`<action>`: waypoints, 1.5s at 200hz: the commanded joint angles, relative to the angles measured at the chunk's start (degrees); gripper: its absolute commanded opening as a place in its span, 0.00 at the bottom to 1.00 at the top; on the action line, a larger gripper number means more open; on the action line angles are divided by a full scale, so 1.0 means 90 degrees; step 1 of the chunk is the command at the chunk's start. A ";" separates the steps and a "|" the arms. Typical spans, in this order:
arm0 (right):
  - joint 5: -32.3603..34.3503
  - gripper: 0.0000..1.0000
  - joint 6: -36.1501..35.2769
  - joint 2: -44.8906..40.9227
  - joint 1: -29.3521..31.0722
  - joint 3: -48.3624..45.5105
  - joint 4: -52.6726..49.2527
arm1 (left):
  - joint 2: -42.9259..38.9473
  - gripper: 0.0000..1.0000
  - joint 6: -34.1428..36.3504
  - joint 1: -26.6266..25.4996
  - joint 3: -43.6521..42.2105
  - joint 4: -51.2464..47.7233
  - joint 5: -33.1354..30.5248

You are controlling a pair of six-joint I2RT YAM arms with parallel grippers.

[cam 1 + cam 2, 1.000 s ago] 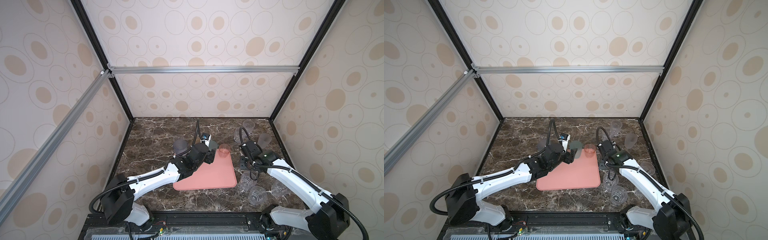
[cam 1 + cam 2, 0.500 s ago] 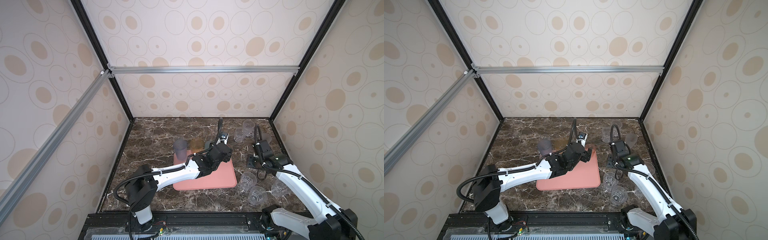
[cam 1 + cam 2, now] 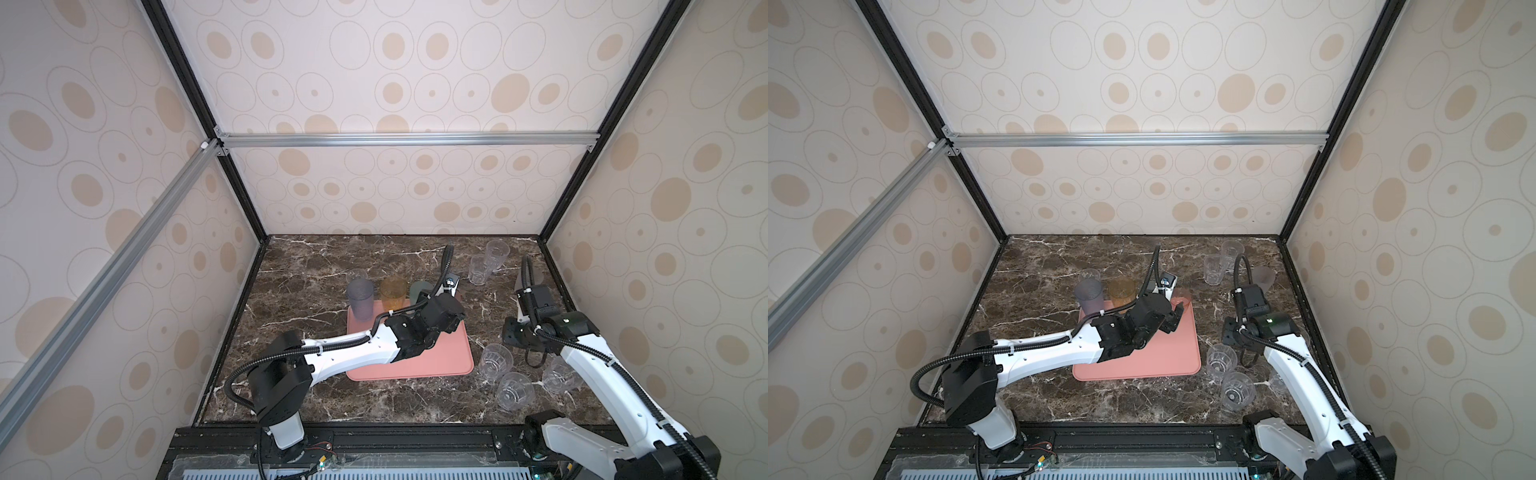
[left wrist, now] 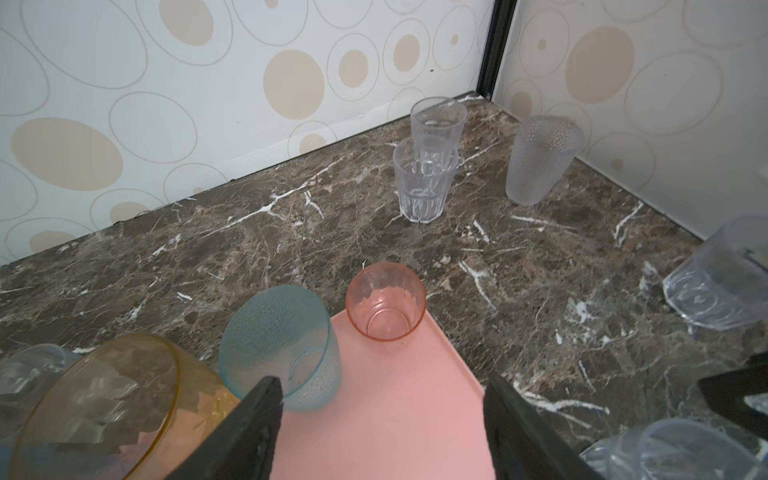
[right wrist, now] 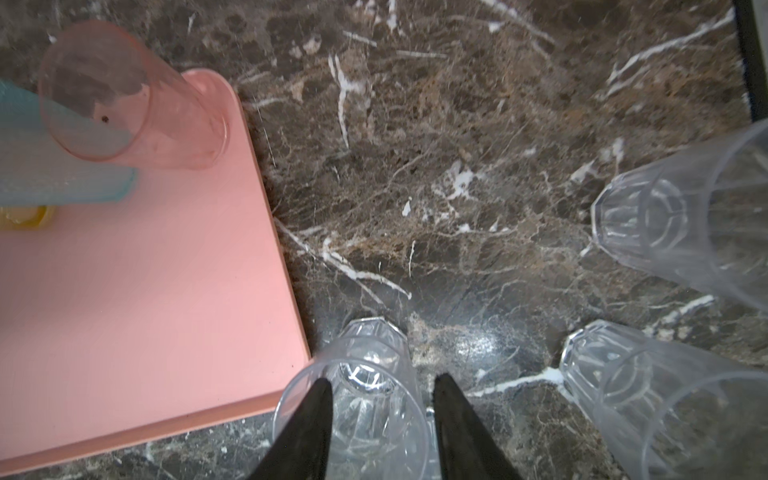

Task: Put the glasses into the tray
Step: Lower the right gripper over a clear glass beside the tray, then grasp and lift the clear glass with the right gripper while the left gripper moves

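Observation:
The salmon-pink tray (image 3: pixel 449 357) (image 3: pixel 1177 357) lies mid-table. Along its far edge stand a grey-blue glass (image 3: pixel 360 299), an amber glass (image 3: pixel 392 293) (image 4: pixel 104 399), a teal glass (image 4: pixel 278 336) and a short pink glass (image 4: pixel 386 301) (image 3: pixel 1181 296) (image 5: pixel 137 99). My left gripper (image 4: pixel 380 386) (image 3: pixel 1177 316) hangs open and empty over the tray, just short of the pink glass. My right gripper (image 5: pixel 382 386) (image 3: pixel 1246 357) is open at a clear faceted glass (image 5: pixel 365 399) (image 3: pixel 494 361) off the tray's near right corner. One finger is over its mouth, the other outside its rim.
Two more clear glasses (image 3: pixel 515 390) (image 3: pixel 559 374) stand near the right arm. Two clear glasses (image 3: pixel 496 253) (image 3: pixel 478 270) and a frosted one (image 4: pixel 540 162) stand at the back right. A small clear glass (image 3: pixel 356 275) sits behind the grey-blue one. Walls enclose three sides.
My right gripper has moved a little rightwards by the near clear glass. My left arm has swung rightwards across the tray.

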 commanded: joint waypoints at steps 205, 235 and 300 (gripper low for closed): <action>0.0144 0.29 0.1008 0.0746 -0.0049 -0.0292 -0.0807 | -0.2006 0.74 0.0599 0.1128 -0.2259 0.0877 0.1787; 0.0113 0.23 0.0996 0.1025 -0.0050 -0.0498 -0.0500 | -0.2100 0.73 0.0512 0.1321 -0.2357 0.0819 0.1872; 0.0269 0.07 0.0725 0.1304 0.0054 -0.0110 -0.0535 | -0.2461 0.72 0.0375 0.1685 -0.2729 0.0752 0.1895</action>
